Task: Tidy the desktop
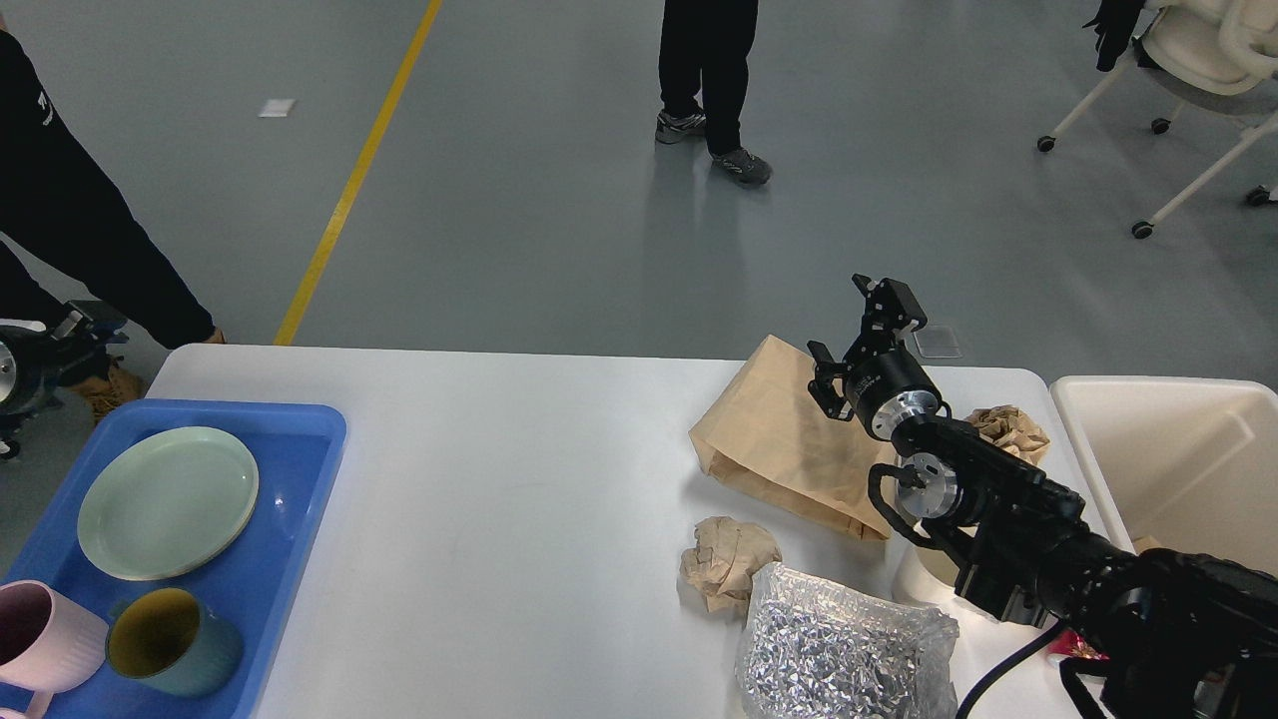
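The white desktop [519,479] carries litter on its right half: a flat brown paper bag [769,439], a crumpled paper ball [727,559], a second paper wad [1010,427] and a silver bubble-wrap pouch [839,649]. My right gripper [841,320] hovers open over the bag's far end, with nothing between its fingers. My left gripper [70,335] is at the left edge, beyond the table's corner, dark and end-on. A green plate [168,501] lies flat in the blue tray [290,479].
A pink mug [40,634] and a teal mug [172,641] stand in the tray's near end. A cream bin [1178,469] sits off the table's right side. People stand on the floor beyond, and a wheeled chair [1188,60] is far right.
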Tool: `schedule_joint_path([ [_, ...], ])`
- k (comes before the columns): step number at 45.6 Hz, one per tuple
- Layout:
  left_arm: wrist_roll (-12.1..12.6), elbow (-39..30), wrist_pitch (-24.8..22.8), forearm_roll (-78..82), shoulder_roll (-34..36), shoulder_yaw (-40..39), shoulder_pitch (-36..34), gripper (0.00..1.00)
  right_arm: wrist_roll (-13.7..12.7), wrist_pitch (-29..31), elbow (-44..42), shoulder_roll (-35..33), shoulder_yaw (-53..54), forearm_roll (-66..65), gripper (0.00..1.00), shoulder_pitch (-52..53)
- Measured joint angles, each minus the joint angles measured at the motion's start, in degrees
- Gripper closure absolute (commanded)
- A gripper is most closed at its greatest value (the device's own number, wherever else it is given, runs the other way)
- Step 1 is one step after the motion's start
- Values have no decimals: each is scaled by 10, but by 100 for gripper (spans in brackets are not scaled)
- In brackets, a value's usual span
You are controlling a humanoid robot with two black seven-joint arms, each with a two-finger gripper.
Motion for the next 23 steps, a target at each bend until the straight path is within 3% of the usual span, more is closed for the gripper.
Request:
schedule_joint_path([
  [6,-15,1,80,0,-23,-112,18,4,0,0,0,0,0,0,0,0],
  [13,-61,2,163,0,-54,-159,16,4,0,0,0,0,0,0,0,0],
  [23,-68,1,189,-18,-95,-284,-6,4,0,0,0,0,0,0,0,0],
])
